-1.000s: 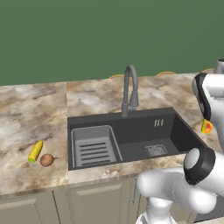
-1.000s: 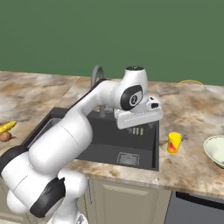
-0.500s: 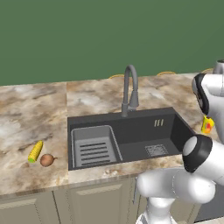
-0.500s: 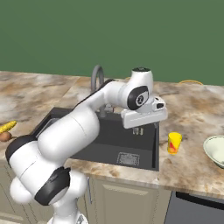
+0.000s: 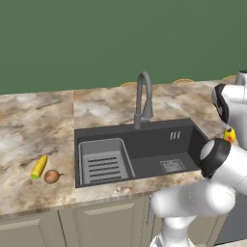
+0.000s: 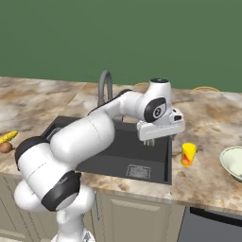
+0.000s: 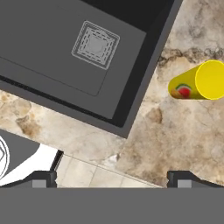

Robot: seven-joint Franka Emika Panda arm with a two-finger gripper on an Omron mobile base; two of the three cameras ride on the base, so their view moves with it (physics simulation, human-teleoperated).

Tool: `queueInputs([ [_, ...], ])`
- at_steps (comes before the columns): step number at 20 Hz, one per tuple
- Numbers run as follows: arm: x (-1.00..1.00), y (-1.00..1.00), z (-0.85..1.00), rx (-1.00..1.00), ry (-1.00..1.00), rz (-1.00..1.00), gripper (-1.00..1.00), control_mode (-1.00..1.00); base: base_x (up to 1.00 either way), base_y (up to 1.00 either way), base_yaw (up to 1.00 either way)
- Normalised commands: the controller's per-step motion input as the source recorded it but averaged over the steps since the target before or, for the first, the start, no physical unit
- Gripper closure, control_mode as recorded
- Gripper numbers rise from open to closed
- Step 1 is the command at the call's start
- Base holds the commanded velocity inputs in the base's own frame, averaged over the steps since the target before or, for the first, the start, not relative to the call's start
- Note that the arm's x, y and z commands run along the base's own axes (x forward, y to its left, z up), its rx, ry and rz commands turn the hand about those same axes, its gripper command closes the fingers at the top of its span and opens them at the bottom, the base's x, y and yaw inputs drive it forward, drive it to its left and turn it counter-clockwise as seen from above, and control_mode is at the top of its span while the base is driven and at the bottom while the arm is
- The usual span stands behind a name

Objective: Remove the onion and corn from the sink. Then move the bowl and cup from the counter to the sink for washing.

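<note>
The fingers [image 6: 152,141] are being held wide apart with nothing between them, over the sink's [image 6: 142,151] right rim. The cup [image 7: 199,81] is standing on the table [image 7: 175,135] around 2 o'clock in the hand view. The bowl [image 6: 232,162] is sitting further right; corn [image 5: 39,167] and onion [image 5: 51,176] are lying left of the sink.

The left base view looks forward and down from behind the arm, slightly left of the sink [image 5: 137,149], taking in its whole basin. The right base view faces the same sink [image 6: 118,156] from behind and to its right. The hand view looks steeply down, close, over the sink's [image 7: 83,57] corner nearest the cup [image 7: 199,82].
</note>
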Motion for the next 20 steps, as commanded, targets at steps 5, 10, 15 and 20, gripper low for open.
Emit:
queueInputs([
  [5,0.18,-0.18,-0.17,0.04,0.00,0.00,-1.00,-1.00,0.00,0.00,0.00],
  [10,0.18,-0.15,-0.19,0.03,0.00,0.00,-1.00,-1.00,0.00,0.00,0.00],
  [15,0.21,-0.14,-0.18,0.03,0.00,0.00,-1.00,-1.00,0.00,0.00,0.00],
  [20,0.21,-0.15,-0.16,0.00,0.00,0.00,-1.00,-1.00,0.00,0.00,0.00],
])
